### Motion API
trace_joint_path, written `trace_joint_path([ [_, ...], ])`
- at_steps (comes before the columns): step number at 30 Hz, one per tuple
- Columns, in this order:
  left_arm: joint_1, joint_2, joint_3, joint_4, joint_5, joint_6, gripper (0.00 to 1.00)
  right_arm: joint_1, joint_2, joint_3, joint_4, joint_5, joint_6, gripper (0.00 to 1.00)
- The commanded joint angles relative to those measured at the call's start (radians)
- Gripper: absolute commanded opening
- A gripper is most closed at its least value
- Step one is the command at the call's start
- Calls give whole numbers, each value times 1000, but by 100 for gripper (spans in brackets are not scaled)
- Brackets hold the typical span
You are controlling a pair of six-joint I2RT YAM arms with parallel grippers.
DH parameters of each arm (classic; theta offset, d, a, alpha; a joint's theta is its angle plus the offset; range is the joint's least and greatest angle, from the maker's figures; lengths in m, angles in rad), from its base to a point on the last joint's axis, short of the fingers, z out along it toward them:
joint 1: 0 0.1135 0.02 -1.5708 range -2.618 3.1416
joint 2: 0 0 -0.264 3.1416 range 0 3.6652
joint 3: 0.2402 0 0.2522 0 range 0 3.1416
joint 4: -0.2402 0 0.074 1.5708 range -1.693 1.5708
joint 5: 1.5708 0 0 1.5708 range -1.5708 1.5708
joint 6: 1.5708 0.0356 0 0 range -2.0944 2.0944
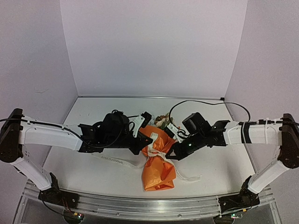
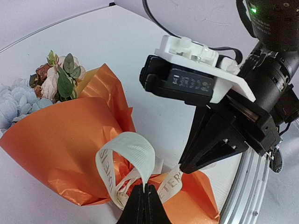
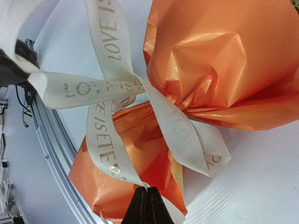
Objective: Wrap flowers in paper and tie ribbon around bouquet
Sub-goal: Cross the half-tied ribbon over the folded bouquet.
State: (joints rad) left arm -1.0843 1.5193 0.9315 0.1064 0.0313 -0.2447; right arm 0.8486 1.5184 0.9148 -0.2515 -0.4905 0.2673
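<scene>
Bouquet (image 1: 158, 163) lies on bench (image 1: 93, 121). At the bouquet's waist, left tool (image 2: 144, 200) is closed flat, pinching a ribbon (image 2: 128, 149) loop. Right tool (image 3: 147, 203) is likewise closed on a strand. Ribbon looks limp and slippery; paper (image 3: 219, 60) looks crinkly and tearable. Grip the tails, not the paper.

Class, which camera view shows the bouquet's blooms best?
Left wrist view: pale blue, cream and brown artificial blooms show at the wide end of the orange paper cone. The top view gives a glimpse; the right wrist view, none.
</scene>
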Motion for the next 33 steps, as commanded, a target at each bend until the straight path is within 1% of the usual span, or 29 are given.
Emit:
trace_joint_path([
  [1,6,-48,-4,60,40,-3,0,14,5,67,-46,33,197,0],
  [5,6,-37,5,62,59,3,0,24,74,123,-42,44,317,0],
  [8,6,-33,10,64,82,7,0,27,122,161,-15,54,376,0],
  [14,6,-43,1,64,103,14,0,34,191,217,35,-5,486,0],
  [19,6,-54,-5,67,89,14,0,37,166,191,37,10,482,0],
  [23,6,-50,-10,75,89,9,0,49,145,205,32,-49,497,0],
  [29,6,-51,-13,86,82,1,0,67,105,214,-23,-56,473,0],
  [31,6,-57,-18,90,59,-9,0,67,77,209,-73,-25,441,0],
  [33,6,-65,-26,94,26,-24,0,66,37,208,-176,42,383,0],
])
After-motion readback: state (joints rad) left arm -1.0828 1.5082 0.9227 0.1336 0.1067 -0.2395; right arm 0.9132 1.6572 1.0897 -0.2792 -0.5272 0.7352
